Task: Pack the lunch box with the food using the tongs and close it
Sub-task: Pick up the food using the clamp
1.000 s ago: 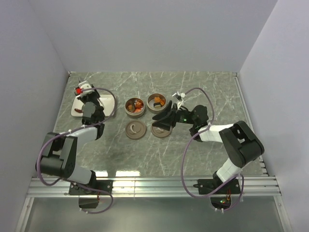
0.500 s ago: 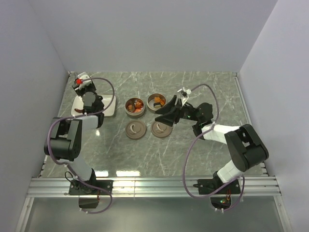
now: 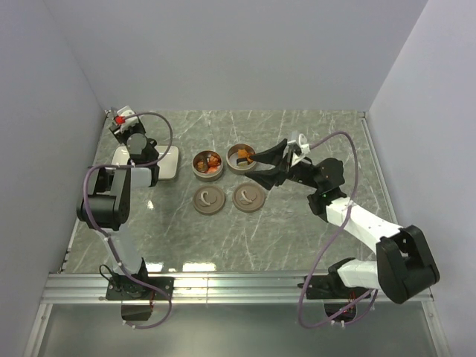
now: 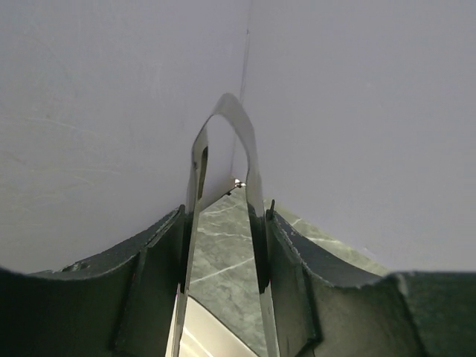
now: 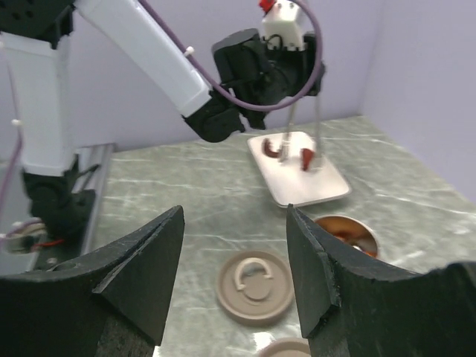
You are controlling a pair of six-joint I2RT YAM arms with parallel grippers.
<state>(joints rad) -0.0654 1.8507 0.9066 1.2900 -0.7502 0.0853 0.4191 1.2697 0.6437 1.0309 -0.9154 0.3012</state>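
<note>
In the top view, the left gripper point(image 3: 131, 138) is hanging over the far-left corner of the marble-patterned table point(image 3: 297, 223), above the far end of a white plate point(image 3: 168, 160). What it is holding is too small to make out from up here. Two open tins point(image 3: 207, 165) are sitting side by side at mid-table, with orange and red-brown food point(image 3: 212, 161) lying in both. Two round lids point(image 3: 208, 198) are lying flat just in front of them, one per tin. The right gripper point(image 3: 262, 168) is hovering just right of the right-hand tin, with its fingers spread.

In the left wrist view, the fingers point(image 4: 152, 282) are pressing from both sides on metal tongs point(image 4: 255, 178). Each arm of the tongs is lying against a finger's inner face, and the bent end is sticking up past the tips toward the grey walls point(image 4: 357, 111).

In the right wrist view, the two black fingers point(image 5: 141, 275) are standing well apart with nothing between them — only table and one lid showing through the gap. Beyond, the left gripper is pointing level and holding the tongs upright over the plate. Two red-brown pieces point(image 5: 272, 149) are lying on the plate beside the tongs' tips — whether the tips are touching them cannot be told. One tin is showing at the right, near the plate.
</note>
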